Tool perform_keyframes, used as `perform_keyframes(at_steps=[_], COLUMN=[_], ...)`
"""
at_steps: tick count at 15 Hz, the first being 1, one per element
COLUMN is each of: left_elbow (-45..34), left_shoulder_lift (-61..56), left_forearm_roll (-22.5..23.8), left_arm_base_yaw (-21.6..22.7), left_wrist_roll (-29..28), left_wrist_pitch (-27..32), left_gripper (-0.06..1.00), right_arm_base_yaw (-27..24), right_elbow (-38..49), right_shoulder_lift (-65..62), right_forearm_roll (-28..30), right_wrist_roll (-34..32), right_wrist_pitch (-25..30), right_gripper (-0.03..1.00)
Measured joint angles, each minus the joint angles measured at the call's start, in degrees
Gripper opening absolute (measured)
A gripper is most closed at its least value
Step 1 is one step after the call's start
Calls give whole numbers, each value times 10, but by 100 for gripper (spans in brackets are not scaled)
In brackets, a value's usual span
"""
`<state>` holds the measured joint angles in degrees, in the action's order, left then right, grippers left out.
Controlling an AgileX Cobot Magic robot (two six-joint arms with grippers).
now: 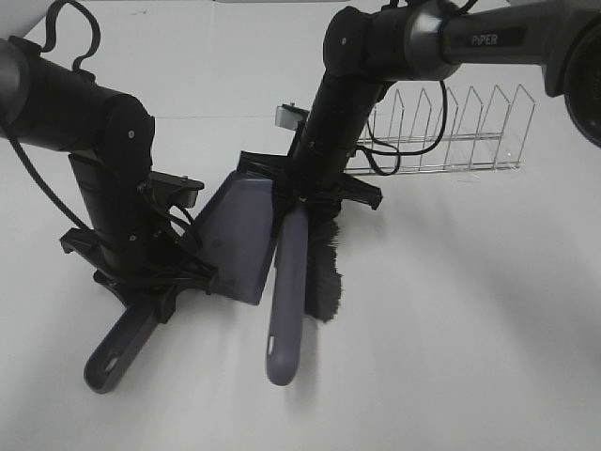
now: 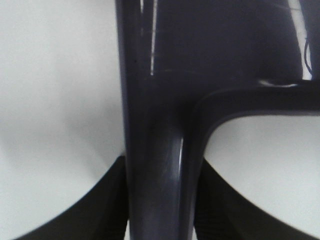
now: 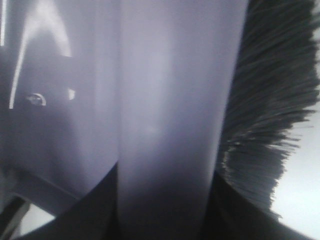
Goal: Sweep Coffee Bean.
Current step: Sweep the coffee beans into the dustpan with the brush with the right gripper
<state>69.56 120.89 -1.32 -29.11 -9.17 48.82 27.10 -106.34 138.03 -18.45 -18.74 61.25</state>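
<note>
My left gripper (image 1: 155,293) is shut on the handle (image 1: 117,349) of the grey dustpan (image 1: 239,240), whose pan rests tilted on the white table. In the left wrist view the handle (image 2: 155,170) runs between my left gripper's (image 2: 161,205) dark fingers (image 2: 100,212). My right gripper (image 1: 302,199) is shut on a grey brush (image 1: 286,310), held at the dustpan's right edge with its black bristles (image 1: 325,272) facing away from the pan. The right wrist view shows the brush handle (image 3: 170,125), bristles (image 3: 270,100) and the pan (image 3: 50,100). No coffee beans show in any view.
A wire dish rack (image 1: 451,132) stands at the back right, close behind the right arm. The white table (image 1: 470,329) spreads around both arms. A black cable loops from the right arm toward the rack.
</note>
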Motion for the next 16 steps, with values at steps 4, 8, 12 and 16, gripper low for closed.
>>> perform_keyframes(at_steps=[4,8,12,16], left_elbow=[0,0,0,1], left_shoulder_lift=[0,0,0,0], left_forearm_roll=[-1,-1,-1,-1], left_arm_base_yaw=[0,0,0,0], left_wrist_roll=[2,2,2,2], left_wrist_pitch=[0,0,1,2], left_gripper=[33,33,33,33], right_arm_base_yaw=[0,0,0,0], right_elbow=[-48,-105,-181,-197], right_shoulder_lift=[14,20,20,-7], right_forearm_roll=[-111,-93,-26,62], right_wrist_roll=[48,49,49,53], right_wrist_pitch=[-16,36,85,85], right_gripper=[31,31,31,31])
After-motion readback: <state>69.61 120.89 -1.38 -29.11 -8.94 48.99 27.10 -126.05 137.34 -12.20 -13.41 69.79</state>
